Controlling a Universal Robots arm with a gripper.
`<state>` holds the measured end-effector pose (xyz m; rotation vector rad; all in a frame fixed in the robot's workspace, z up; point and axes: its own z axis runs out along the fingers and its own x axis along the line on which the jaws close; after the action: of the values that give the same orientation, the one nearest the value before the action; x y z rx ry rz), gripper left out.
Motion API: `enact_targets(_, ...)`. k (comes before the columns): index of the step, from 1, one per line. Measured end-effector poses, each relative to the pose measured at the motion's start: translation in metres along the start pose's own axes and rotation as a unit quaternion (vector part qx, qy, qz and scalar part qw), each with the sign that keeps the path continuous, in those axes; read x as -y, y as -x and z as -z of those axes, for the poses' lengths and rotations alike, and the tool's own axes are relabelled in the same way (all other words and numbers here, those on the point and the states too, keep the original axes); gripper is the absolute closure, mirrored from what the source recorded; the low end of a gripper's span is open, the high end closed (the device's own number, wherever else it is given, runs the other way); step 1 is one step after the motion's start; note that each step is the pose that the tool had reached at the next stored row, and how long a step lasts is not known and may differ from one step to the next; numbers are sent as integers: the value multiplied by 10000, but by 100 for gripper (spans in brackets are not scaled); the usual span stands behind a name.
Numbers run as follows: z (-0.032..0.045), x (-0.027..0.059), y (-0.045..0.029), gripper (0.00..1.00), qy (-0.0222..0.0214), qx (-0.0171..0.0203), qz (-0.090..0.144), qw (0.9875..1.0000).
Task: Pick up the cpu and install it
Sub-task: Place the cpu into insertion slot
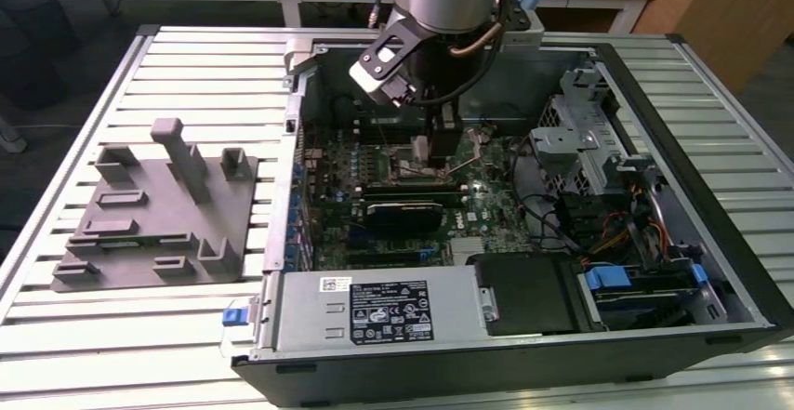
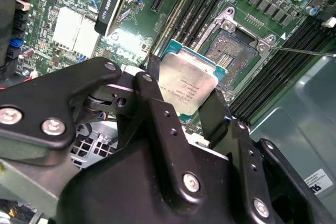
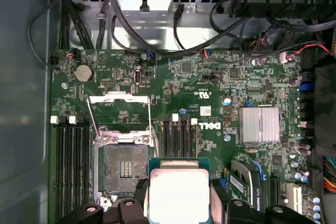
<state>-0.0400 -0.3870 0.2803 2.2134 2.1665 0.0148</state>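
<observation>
Cpu (image 3: 178,192) is pinched by its edges between the two fingers of my claw (image 2: 185,90), silvery top facing up, hanging just beside the open socket (image 3: 125,169) on the motherboard (image 3: 210,77). The socket looks empty, with its metal frame (image 3: 118,109) swung up. I judge this needs the chip kept level, its corners squared to the socket, and a straight descent with no dragging across the contacts. The computer case (image 1: 522,359) lies open on the table (image 1: 186,66), holding the board, drives and cables.
</observation>
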Motion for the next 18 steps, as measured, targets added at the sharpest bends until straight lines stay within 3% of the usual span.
enact_targets(18,-87,3,-2,46,-6,0,0,10000)
